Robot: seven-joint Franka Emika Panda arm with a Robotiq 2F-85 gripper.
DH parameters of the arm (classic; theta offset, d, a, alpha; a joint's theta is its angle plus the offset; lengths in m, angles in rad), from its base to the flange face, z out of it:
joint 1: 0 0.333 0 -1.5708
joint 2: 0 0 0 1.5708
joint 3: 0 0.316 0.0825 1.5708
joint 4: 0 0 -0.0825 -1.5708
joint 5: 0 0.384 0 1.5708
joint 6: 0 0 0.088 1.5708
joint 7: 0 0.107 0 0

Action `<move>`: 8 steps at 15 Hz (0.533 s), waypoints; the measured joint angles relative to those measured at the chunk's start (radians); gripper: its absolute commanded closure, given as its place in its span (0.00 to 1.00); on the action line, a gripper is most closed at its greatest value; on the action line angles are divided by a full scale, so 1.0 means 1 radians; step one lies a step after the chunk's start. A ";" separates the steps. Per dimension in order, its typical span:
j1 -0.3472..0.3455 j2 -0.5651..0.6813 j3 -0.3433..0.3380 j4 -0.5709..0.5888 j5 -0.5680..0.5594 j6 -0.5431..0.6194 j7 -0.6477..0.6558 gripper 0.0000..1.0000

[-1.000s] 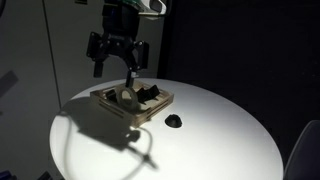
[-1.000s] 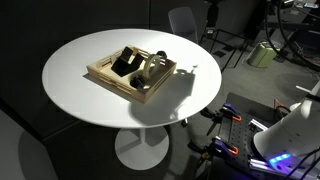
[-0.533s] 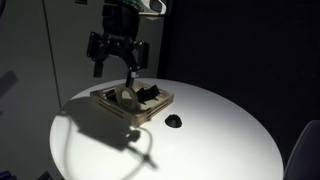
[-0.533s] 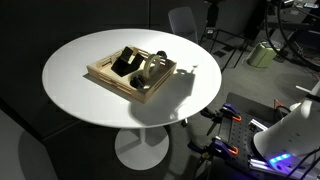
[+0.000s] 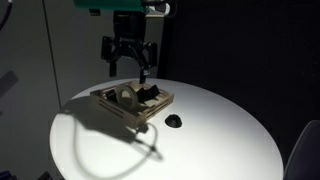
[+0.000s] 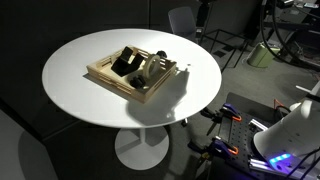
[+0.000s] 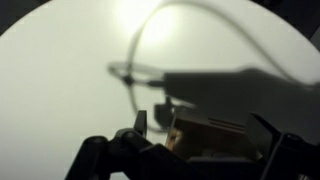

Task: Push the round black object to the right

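The round black object (image 5: 174,121) is a small low dome lying on the white round table (image 5: 210,140), just off the corner of the wooden tray (image 5: 135,103). It also shows as a tiny dark spot beside the tray in an exterior view (image 6: 185,69). My gripper (image 5: 128,70) hangs open and empty in the air above the far side of the tray, well apart from the black object. In the wrist view the gripper (image 7: 205,128) is spread wide over a tray corner (image 7: 205,135), with a dark blob (image 7: 164,104) on the table beside it.
The tray (image 6: 130,72) holds a pale ring-shaped roll (image 5: 126,96) and angular black items (image 5: 150,95). A cable's shadow (image 5: 140,140) falls on the table. Chairs (image 6: 182,20) and equipment (image 6: 285,140) stand around the table (image 6: 90,100).
The gripper has shifted to the right above the tray and turned, staying open. The round black object and the tray have not moved.
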 measured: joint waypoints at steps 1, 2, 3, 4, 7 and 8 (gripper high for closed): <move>0.003 0.018 0.003 0.007 0.004 0.055 0.001 0.00; 0.005 0.040 0.006 0.015 0.010 0.109 0.002 0.00; 0.007 0.063 0.009 0.024 0.020 0.158 0.002 0.00; 0.007 0.086 0.011 0.032 0.034 0.204 0.002 0.00; 0.004 0.157 0.011 0.056 0.064 0.316 0.003 0.00; 0.000 0.179 0.011 0.061 0.074 0.350 0.003 0.00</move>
